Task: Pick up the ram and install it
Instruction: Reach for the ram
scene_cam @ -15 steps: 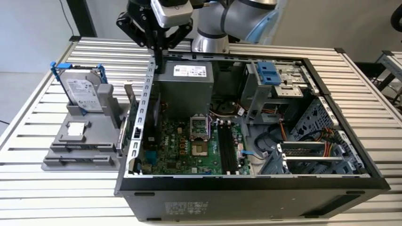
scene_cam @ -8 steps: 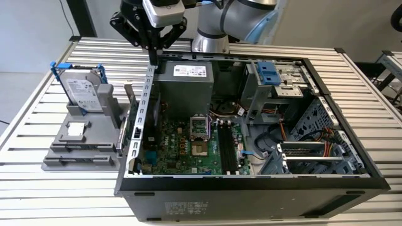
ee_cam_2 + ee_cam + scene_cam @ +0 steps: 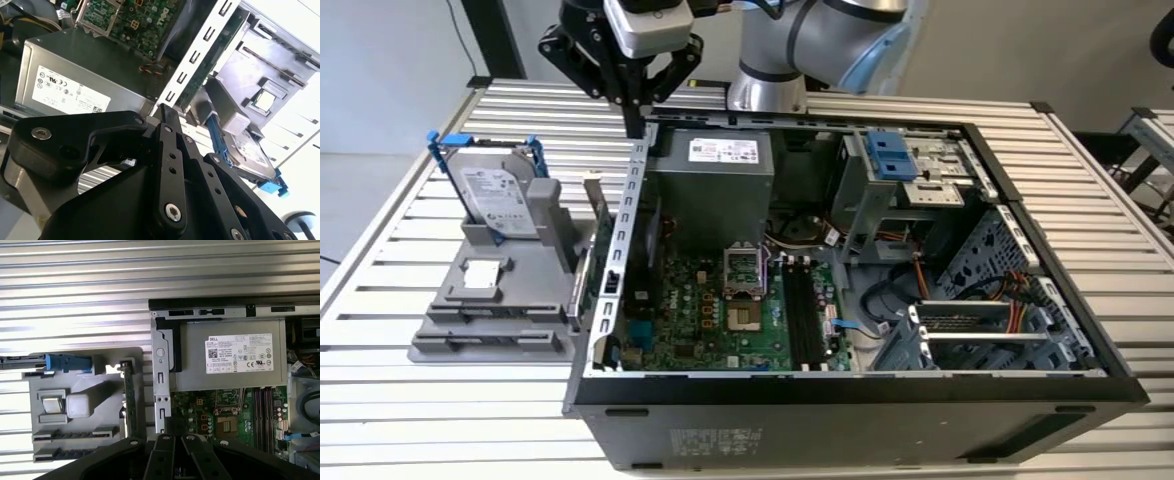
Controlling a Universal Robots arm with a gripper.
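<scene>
Ram (image 3: 491, 345): best read was the thin dark strip sitting on edge in the slotted rows at the near end of the gray holder (image 3: 447, 300). The holder stood on the tabletop (image 3: 400, 400), to the exterior view's left of the open computer case (image 3: 854, 420). The ram's long axis ran across the exterior view, left to right, level with the tabletop. Couldn't tell which of the two rows held it.

Pincer (image 3: 635, 128): fingers together, tips meeting, nothing clamped, touching nothing. It hung pointing down over the case's rear corner on the exterior view's left, near the power supply (image 3: 714, 175).

The ram lay well apart from the pincer: lower, further to the exterior view's left and nearer that camera. The hard drive (image 3: 494, 190) and the upright card (image 3: 600, 290) stood in the same holder, closer to the pincer.
</scene>
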